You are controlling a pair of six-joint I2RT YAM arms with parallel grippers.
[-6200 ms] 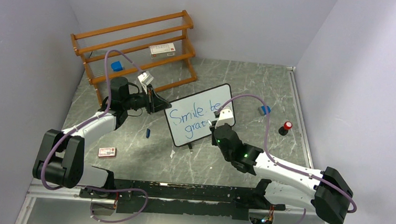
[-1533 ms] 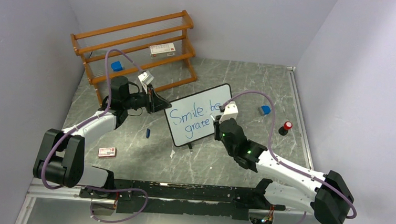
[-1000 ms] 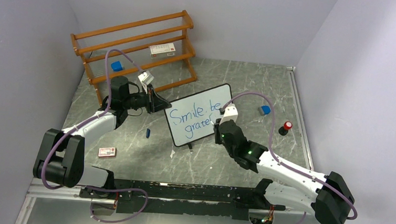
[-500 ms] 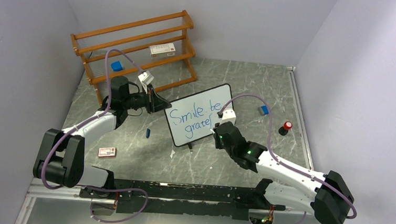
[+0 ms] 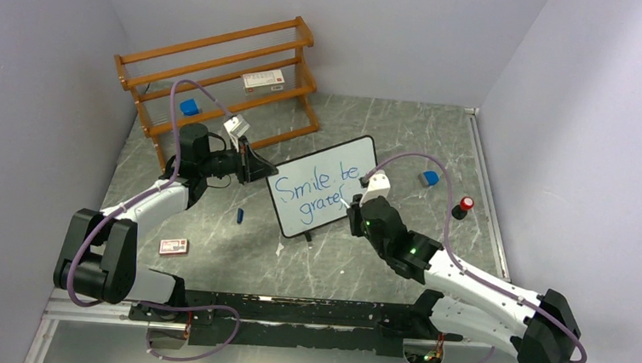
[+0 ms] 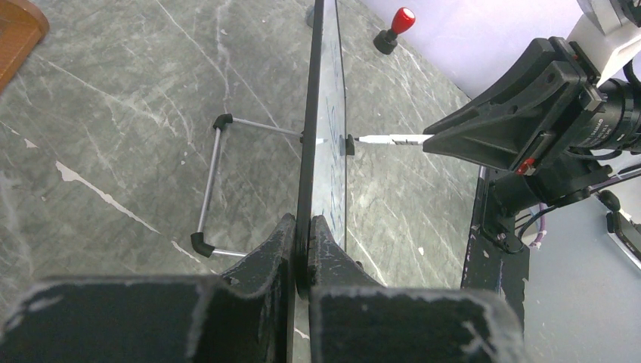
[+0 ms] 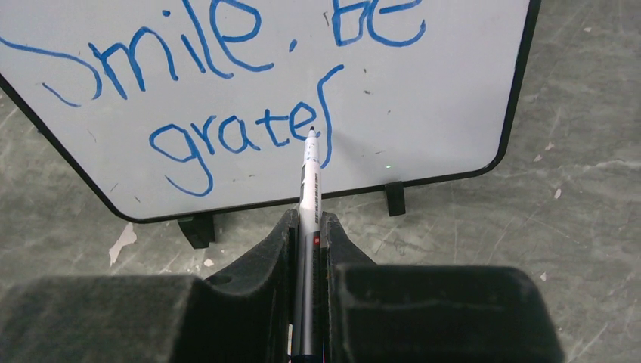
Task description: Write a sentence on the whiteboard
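**Top external view.** The whiteboard [image 5: 297,224] stands near the middle of the table [image 5: 407,128], leaning back on its feet. The left gripper [image 5: 260,170] meets its left edge. The right gripper [image 5: 352,207] sits at its lower right area.

**Left wrist view.** The left jaws are clamped on the board's frame edge, steadying it. The marker [image 6: 389,139] nearly reaches the writing face. Its tip appears not to touch, though the edge-on angle leaves contact uncertain.

**Right wrist view.** The right jaws are clamped on the marker barrel. The tip is just left of the long stroke after "grate". The sentence [image 7: 234,136] reads "Smile. be" above "grate" plus that stroke. Most of the writing looks done. The last word's ending probably remains, and bare board to the right leaves room for it.
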